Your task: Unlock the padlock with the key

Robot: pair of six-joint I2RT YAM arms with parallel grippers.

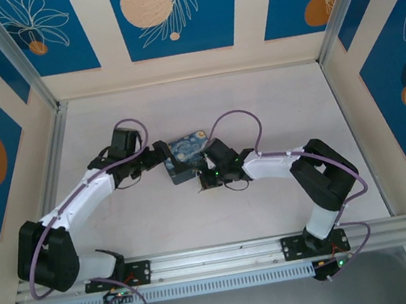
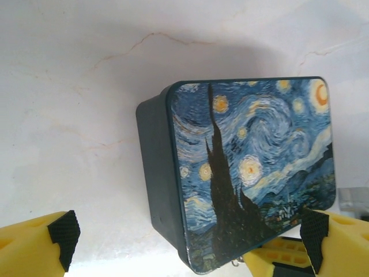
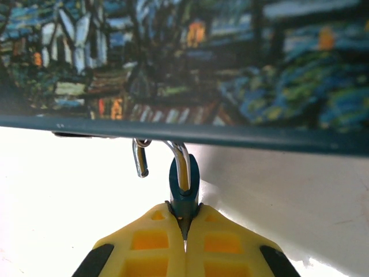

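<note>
Right wrist: end effector (image 3: 184, 222) clamps padlock (image 3: 185, 193)

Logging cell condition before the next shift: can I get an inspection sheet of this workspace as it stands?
Surface: table, pale and faintly veined.
Job's things: padlock hangs under the tin's lid edge, one leg of its shackle free of the body; key not made out.
Clutter: nothing seen besides the starry-night tin, lid down.
Grippers: left tool open at the tin's near end; right tool shut on the padlock body.
Cables: purple cables loop over both arms.
Surroundings: blue floral wall panels; metal rail at the near edge.
</note>
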